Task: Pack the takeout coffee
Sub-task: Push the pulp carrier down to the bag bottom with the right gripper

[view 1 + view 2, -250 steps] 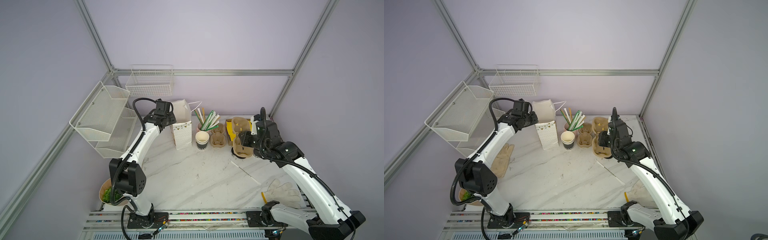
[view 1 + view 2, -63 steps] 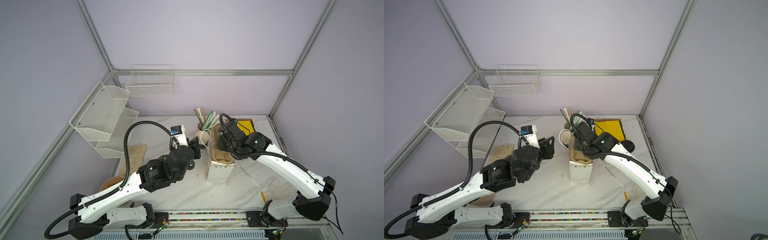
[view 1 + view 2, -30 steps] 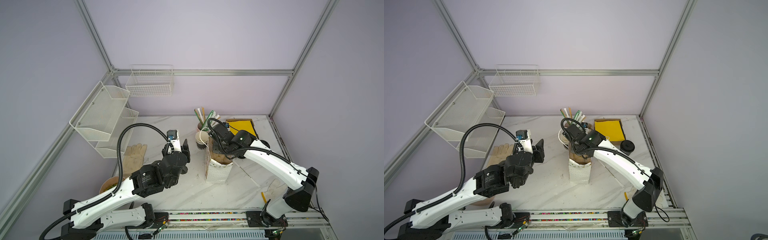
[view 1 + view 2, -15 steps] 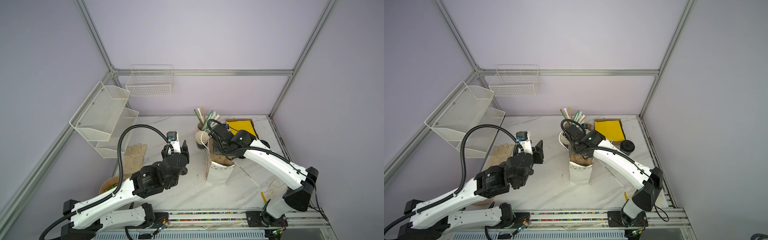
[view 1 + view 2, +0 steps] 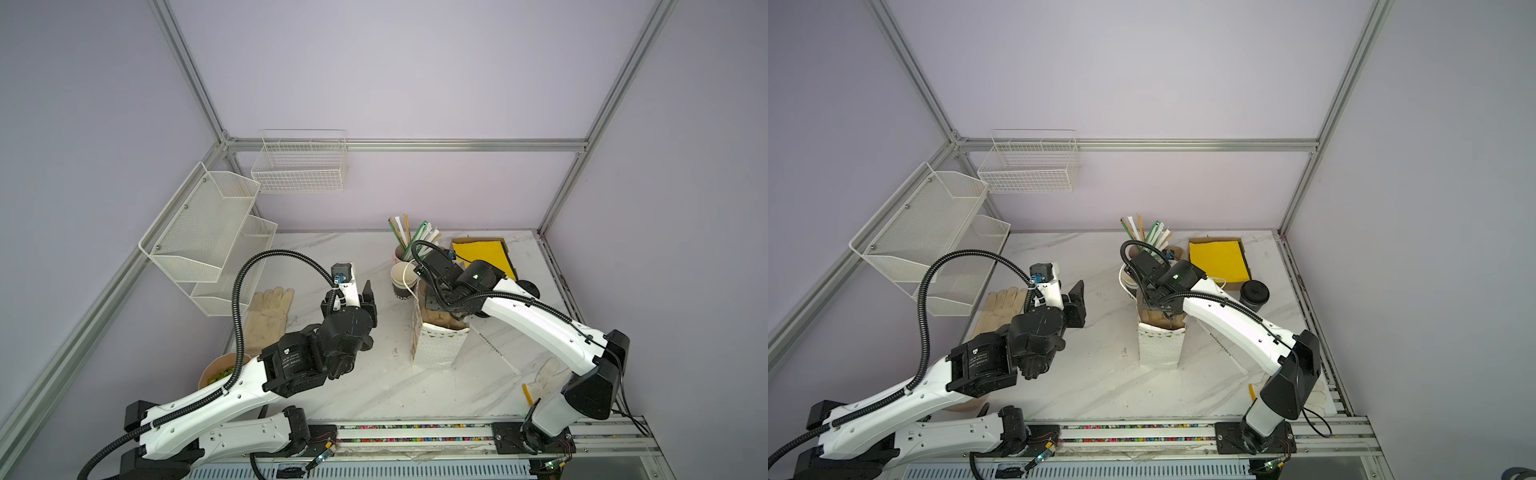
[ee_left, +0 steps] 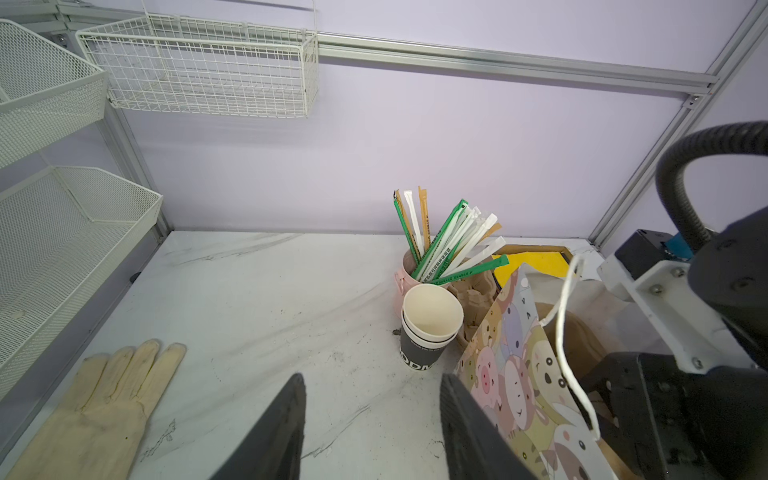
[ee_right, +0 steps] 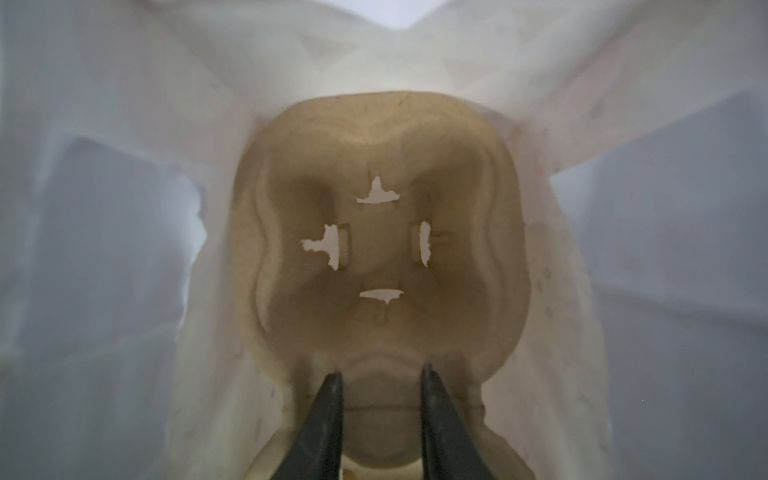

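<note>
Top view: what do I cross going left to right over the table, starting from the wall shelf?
mesh wall shelf → tan glove → nested paper cups → paper bag, with the cup carrier inside it → yellow box → white glove

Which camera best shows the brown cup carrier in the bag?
Right wrist: the cup carrier fills the frame inside the bag. Both top views and the left wrist catch only its brown upper edge.

Top views overhead, sharing table (image 5: 374,386), left wrist low, right wrist inside bag (image 7: 104,249)
</note>
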`<action>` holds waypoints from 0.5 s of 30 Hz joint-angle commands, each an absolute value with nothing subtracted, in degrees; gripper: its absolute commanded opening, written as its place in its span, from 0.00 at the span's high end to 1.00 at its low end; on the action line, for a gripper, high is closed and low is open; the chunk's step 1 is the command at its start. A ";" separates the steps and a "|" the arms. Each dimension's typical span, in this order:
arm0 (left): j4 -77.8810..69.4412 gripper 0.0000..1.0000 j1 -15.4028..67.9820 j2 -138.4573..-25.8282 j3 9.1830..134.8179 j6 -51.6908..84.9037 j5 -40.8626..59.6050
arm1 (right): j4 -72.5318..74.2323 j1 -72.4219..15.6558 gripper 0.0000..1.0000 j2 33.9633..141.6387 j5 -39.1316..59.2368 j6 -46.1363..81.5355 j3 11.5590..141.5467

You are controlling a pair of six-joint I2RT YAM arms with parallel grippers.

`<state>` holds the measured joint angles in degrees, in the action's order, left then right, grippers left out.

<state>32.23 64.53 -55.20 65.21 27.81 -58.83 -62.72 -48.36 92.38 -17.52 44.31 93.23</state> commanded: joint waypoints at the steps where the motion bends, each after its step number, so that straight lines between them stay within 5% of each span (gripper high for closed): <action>1: 30.94 0.48 64.34 -54.40 63.55 26.98 -60.38 | -60.87 -46.71 0.74 92.65 -16.20 43.65 91.52; 15: 31.08 0.48 64.34 -54.84 63.45 26.99 -60.73 | -59.16 -41.16 0.74 94.83 -4.40 38.57 88.44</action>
<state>32.23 64.53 -55.22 65.01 27.81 -59.02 -58.39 -43.03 94.87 -7.35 40.18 89.03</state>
